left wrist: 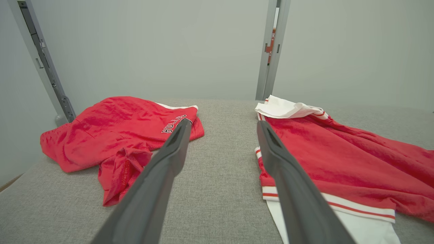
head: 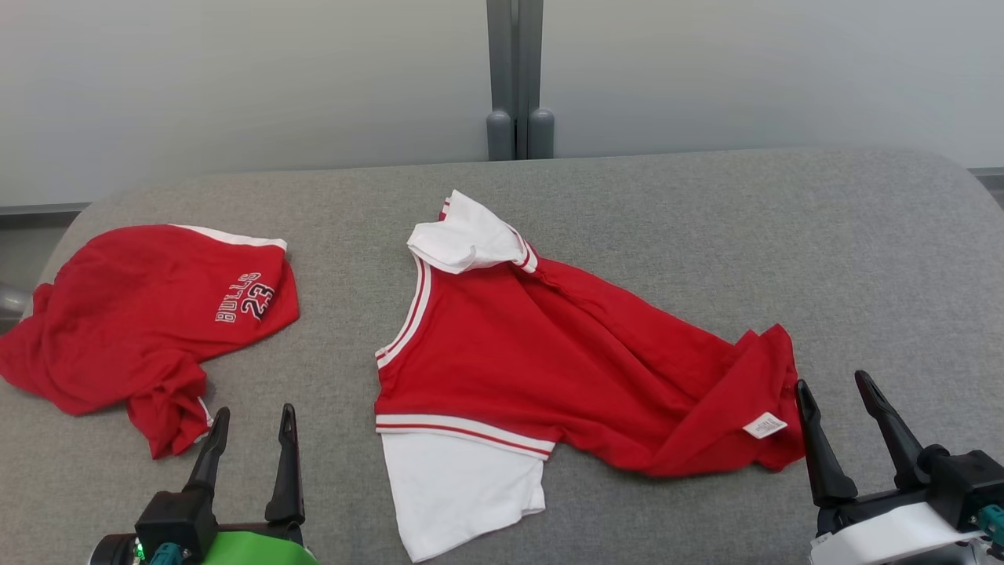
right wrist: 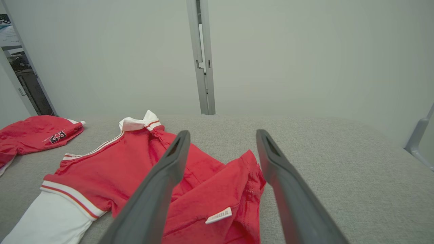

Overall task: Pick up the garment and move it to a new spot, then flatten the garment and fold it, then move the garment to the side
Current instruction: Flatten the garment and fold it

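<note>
- A crumpled red garment (head: 141, 314) marked "BULLS 23" lies at the left of the grey tabletop (head: 863, 251).
- The left hand (head: 255, 410) is spread wide and holds nothing, near that garment.
- The red and white shirt (head: 533, 353) lies rumpled in the middle.
- The right hand (head: 832, 382) is spread wide and empty, close by the shirt's right end.
</note>
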You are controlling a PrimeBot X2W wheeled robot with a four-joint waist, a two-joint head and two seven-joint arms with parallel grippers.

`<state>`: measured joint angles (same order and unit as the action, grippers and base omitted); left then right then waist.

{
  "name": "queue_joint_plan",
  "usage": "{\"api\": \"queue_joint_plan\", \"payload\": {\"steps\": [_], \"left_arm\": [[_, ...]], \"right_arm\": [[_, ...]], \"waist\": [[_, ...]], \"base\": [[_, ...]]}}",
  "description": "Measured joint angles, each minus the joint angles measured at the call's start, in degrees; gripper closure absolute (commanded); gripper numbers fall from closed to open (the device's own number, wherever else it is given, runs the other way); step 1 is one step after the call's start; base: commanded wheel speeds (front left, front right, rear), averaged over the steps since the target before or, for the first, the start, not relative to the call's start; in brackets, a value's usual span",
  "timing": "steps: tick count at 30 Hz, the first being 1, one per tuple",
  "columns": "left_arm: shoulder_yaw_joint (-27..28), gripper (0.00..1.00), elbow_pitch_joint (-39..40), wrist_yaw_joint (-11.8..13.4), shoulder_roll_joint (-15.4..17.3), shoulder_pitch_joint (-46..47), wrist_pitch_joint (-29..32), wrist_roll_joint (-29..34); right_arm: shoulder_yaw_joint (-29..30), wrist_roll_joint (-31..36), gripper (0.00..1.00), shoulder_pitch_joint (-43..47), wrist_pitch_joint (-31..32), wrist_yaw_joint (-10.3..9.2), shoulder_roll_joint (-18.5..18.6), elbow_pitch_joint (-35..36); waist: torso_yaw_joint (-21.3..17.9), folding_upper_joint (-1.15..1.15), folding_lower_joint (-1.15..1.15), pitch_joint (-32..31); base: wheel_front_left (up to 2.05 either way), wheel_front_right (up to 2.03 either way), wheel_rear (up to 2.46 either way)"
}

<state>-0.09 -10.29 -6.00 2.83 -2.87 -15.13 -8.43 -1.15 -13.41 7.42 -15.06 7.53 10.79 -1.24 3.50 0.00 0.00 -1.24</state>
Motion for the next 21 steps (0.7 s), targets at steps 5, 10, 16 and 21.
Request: {"api": "queue_joint_plan", "payload": {"steps": [5,10,16,21], "left_arm": [[0.00,0.00,-0.22,0.05,0.00,0.01,0.01,0.35],[0.03,0.00,-0.41,0.05,0.00,0.01,0.00,0.44],[0.13,0.00,-0.49,0.07,0.00,0.01,0.01,0.44],[0.14,0.00,-0.53,0.13,0.00,0.01,0.00,0.44]], "right_arm": [[0.05,0.01,0.00,0.08,0.00,0.00,-0.02,-0.02],[0.03,0.01,0.00,0.15,0.00,0.00,-0.04,-0.23],[0.01,0.01,0.00,0.18,0.00,0.00,-0.04,-0.46],[0.02,0.00,0.00,0.18,0.01,0.00,-0.03,-0.66]], "waist": [[0.03,0.00,0.00,0.01],[0.06,0.00,0.00,0.04],[0.05,0.00,0.00,0.06],[0.08,0.00,0.00,0.12]], "base": [[0.00,0.00,0.00],[0.00,0.00,0.00],[0.00,0.00,0.00],[0.00,0.00,0.00]]}}
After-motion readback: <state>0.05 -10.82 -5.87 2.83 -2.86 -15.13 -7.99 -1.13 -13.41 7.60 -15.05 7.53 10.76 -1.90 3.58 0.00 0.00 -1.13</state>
